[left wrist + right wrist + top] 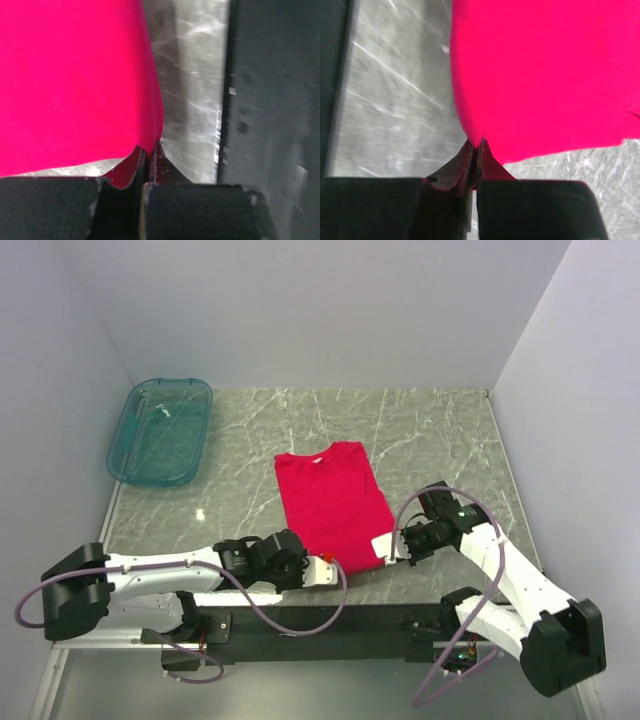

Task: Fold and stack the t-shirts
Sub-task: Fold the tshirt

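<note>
**Top view, left to right.**
- Teal tub [160, 430]: upper left of frame, on marble table [440, 430], well apart from shirt.
- Left gripper [328, 562]: lower centre, jaws closed, pinching lower left corner of t-shirt [330, 498].
- T-shirt: crimson, lying flat as narrow oblong at centre of frame, neck toward top.
- Right gripper [384, 548]: right of centre, jaws closed on lower right corner of shirt.

**Wrist views.** In each, fingertips meet on corner of red fabric, grey marble beside it.

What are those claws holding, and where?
Both grip the red t-shirt by its near hem: left gripper at one corner, right gripper at the other.
</note>
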`<state>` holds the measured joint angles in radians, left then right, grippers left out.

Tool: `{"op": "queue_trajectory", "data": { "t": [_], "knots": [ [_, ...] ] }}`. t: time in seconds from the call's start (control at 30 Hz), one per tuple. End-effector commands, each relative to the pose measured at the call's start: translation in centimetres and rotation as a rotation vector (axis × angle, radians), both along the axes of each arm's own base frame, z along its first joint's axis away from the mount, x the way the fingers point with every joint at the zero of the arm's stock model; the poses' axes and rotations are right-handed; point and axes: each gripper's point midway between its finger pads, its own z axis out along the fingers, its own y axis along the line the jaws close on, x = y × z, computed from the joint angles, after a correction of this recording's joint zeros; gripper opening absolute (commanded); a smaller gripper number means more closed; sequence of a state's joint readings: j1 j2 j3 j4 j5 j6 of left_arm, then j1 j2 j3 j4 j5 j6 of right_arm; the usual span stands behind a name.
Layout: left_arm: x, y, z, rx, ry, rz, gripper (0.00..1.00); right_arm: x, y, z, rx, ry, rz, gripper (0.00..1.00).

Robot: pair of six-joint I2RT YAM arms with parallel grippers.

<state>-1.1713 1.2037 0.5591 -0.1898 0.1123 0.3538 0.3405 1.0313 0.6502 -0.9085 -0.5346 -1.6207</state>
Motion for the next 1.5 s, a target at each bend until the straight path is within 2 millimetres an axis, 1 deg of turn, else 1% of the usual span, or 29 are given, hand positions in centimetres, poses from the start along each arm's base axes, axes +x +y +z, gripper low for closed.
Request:
{"op": "queue_trajectory", "data": {
  "t": [0.0,0.03,0.07,0.1,0.13,0.17,0.2,0.23,0.27,0.3,0.33,0.37,0.4,0.43,0.47,0.5,0.53,0.57,0.6,0.63,0.67,0.77,0.87,1.27,1.33,1.37,1.4,1.43,1.47],
  "knots": [
    [-1.8,0.1,1.8,-0.020,0.056,-0.092,0.00,-1.4,1.1,1.7,0.092,0.064,-0.065,0.00],
    [-0.6,0.3,2.5,-0.041,0.032,-0.064,0.00,-0.5,1.4,2.2,0.104,0.068,-0.121,0.00],
    [0.5,0.4,3.0,-0.057,0.003,-0.048,0.00,1.2,1.7,3.5,0.118,0.031,-0.158,0.00],
    [1.6,0.5,3.7,-0.078,-0.017,-0.022,0.00,3.4,2.3,3.8,0.131,0.015,-0.198,0.00],
    [4.0,0.8,5.0,-0.131,-0.043,0.040,0.00,4.8,2.5,4.4,0.144,0.028,-0.268,0.00],
    [5.7,1.0,6.1,-0.160,-0.087,0.069,0.00,7.8,3.2,6.9,0.180,-0.042,-0.296,0.00],
    [7.4,1.4,6.9,-0.182,-0.121,0.111,0.00,9.6,3.4,6.3,0.166,-0.011,-0.338,0.00],
    [10.3,2.7,7.6,-0.195,-0.166,0.198,0.00,11.2,3.7,6.9,0.184,0.004,-0.405,0.00],
    [12.5,2.8,9.1,-0.241,-0.227,0.235,0.00,13.9,4.4,9.4,0.221,-0.050,-0.431,0.00],
    [14.2,3.2,9.9,-0.263,-0.252,0.271,0.00,16.2,4.9,8.5,0.208,-0.038,-0.462,0.00],
    [16.6,4.5,9.4,-0.246,-0.254,0.340,0.00,17.6,5.4,8.9,0.225,-0.018,-0.514,0.00],
    [18.7,4.4,11.0,-0.274,-0.285,0.373,0.00,20.2,6.3,11.6,0.269,-0.061,-0.532,0.00],
    [20.0,4.7,11.1,-0.266,-0.285,0.402,0.00,22.0,6.8,10.1,0.251,-0.018,-0.560,0.00],
    [21.8,5.5,9.5,-0.226,-0.255,0.446,0.00,23.4,7.0,10.2,0.259,-0.002,-0.620,0.00],
    [24.2,5.4,11.4,-0.246,-0.309,0.484,0.00,25.7,7.6,12.5,0.299,-0.045,-0.638,0.00],
    [25.4,5.3,11.6,-0.249,-0.325,0.499,0.00,27.1,7.9,10.7,0.279,-0.013,-0.663,0.00],
    [26.9,5.7,10.4,-0.222,-0.317,0.527,0.00,28.2,8.1,10.7,0.287,-0.005,-0.710,0.00],
    [28.2,5.7,11.2,-0.231,-0.338,0.545,0.00,29.9,8.5,12.1,0.320,-0.039,-0.724,0.00],
    [29.3,6.1,11.2,-0.221,-0.354,0.570,0.00,30.9,8.8,10.8,0.311,-0.022,-0.741,0.00],
    [30.4,6.6,9.6,-0.189,-0.333,0.593,0.00,31.6,9.0,10.7,0.321,-0.020,-0.766,0.00],
    [31.4,6.7,9.8,-0.192,-0.343,0.611,0.00,32.9,9.3,10.7,0.340,-0.038,-0.777,0.00],
    [33.3,8.0,8.5,-0.178,-0.345,0.673,0.00,34.3,9.7,10.6,0.361,-0.050,-0.802,0.00],
    [34.2,8.6,7.6,-0.177,-0.326,0.695,0.00,35.6,10.1,9.4,0.363,-0.038,-0.818,0.00],
    [35.1,8.6,6.3,-0.165,-0.276,0.702,0.00,36.9,10.6,8.5,0.367,-0.018,-0.853,0.02],
    [35.3,8.8,6.0,-0.156,-0.257,0.723,0.05,37.1,10.5,8.4,0.367,-0.019,-0.868,0.13],
    [35.4,8.8,6.0,-0.157,-0.252,0.737,0.13,37.4,10.5,8.5,0.375,-0.030,-0.885,0.42],
    [35.7,9.6,6.1,-0.139,-0.261,0.789,0.23,37.7,10.5,8.6,0.387,-0.028,-0.918,0.61],
    [36.2,9.8,6.9,-0.165,-0.258,0.844,0.34,37.8,10.2,8.3,0.382,-0.029,-0.943,0.73],
    [36.4,10.2,7.3,-0.169,-0.259,0.882,0.40,38.5,10.0,9.1,0.413,-0.062,-0.977,0.85]
  ]
}}
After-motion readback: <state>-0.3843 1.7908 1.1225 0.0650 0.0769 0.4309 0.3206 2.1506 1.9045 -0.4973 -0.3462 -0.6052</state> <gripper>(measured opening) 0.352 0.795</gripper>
